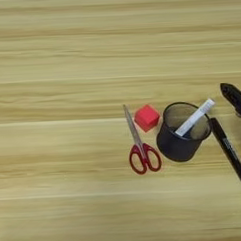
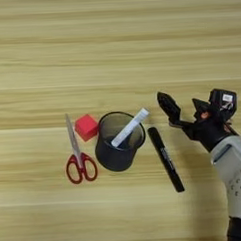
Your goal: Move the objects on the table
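Pen cup: we see the black mesh pen cup [image 2: 118,141] upright, right of centre in the left eye view and near the centre in the right eye view.
White marker: the white marker [image 2: 129,127] leans inside the cup, its upper end poking over the rim toward the upper right.
Black marker: the black marker [image 2: 165,159] lies flat on the table [image 2: 113,47] just right of the cup, slanting down to the lower right.
Scissors: red-handled scissors [image 1: 139,144] lie left of the cup, blades pointing up.
Red cube: a small red cube [image 1: 147,117] sits between the scissors' blades and the cup.
Gripper: we find the right gripper [image 2: 184,105] at the right edge, above the black marker's upper end; its two black fingers are spread wide and hold nothing.
Forearm: the silver forearm [image 2: 235,176] runs down to the lower right corner.
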